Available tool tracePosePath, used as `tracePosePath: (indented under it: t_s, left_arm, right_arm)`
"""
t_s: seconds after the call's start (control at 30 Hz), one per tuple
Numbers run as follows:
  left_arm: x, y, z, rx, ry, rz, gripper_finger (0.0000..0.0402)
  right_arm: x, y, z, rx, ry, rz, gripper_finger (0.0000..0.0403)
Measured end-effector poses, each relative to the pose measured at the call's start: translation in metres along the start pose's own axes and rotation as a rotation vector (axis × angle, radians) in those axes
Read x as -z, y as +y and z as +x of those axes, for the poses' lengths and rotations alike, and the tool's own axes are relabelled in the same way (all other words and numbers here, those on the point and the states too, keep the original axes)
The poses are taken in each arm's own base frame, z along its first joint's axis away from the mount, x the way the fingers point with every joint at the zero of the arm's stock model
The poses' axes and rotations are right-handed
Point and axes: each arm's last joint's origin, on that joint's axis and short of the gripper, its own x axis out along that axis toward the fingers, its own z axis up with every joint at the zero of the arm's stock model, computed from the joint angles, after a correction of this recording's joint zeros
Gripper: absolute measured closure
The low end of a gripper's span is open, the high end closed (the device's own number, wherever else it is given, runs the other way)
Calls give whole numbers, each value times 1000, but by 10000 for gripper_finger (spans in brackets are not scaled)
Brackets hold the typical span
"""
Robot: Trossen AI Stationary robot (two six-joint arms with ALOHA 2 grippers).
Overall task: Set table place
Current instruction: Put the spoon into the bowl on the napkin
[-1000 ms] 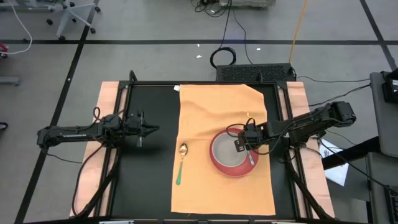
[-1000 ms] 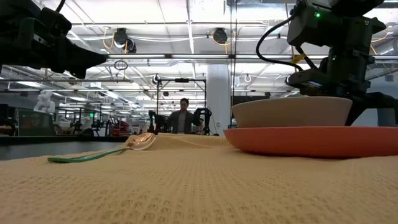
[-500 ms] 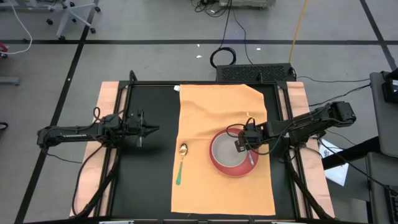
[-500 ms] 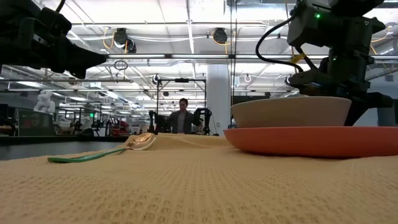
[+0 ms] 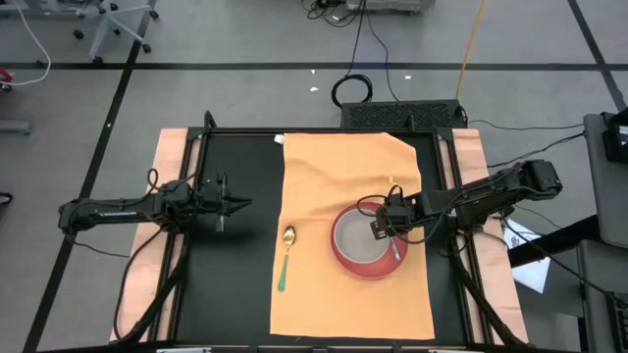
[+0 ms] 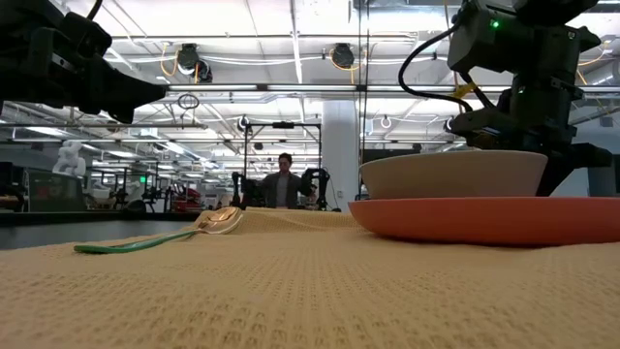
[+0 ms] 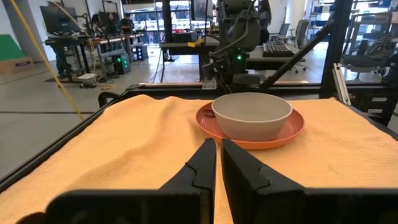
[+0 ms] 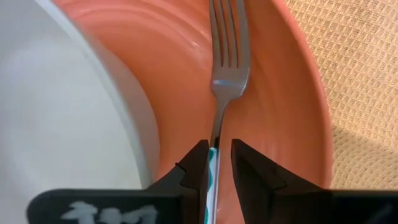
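The table place, an orange-tan mat (image 5: 334,167), lies on the black tabletop. On it stands a red plate (image 5: 339,260) with a pale bowl (image 5: 361,235) on it. A fork (image 8: 227,56) with a teal handle lies on the plate between the bowl and the plate's right rim (image 8: 298,93), tines toward the far edge. My right gripper (image 8: 219,144) points steeply down over it, open, one finger on each side of the handle. A green-handled spoon (image 5: 286,257) lies on the mat left of the plate. My left gripper (image 5: 243,204) waits shut over the black tabletop, left of the mat. My right gripper comes from above with its fingers across the fork's handle (image 8: 214,158), a gap showing on one side of it. The handle lies close against the other finger (image 8: 196,163); whether they touch I cannot tell. The fork rests on the plate.
The black frame rails (image 5: 446,186) run along both sides of the tabletop. The mat's far half and near strip (image 5: 343,314) are bare. Beyond the far edge, in the room, a person (image 6: 284,179) stands among other robot stations.
My right gripper has stayed in place over the plate's right side and its fingers have parted a little, letting go of the fork, which lies on the plate. Bowl, plate and spoon have kept their places.
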Motion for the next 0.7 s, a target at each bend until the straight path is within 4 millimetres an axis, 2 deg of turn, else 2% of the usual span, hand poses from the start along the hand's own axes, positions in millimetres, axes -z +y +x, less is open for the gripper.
tracePosePath:
  t_s: [0.57, 0.7]
  left_arm:
    - [1, 0, 0, 1, 6, 0, 371]
    - [1, 0, 0, 1, 6, 0, 371]
  right_arm:
    - [0, -17, -29, -25, -66, -21, 343]
    - [0, -25, -35, 25, -102, -89, 363]
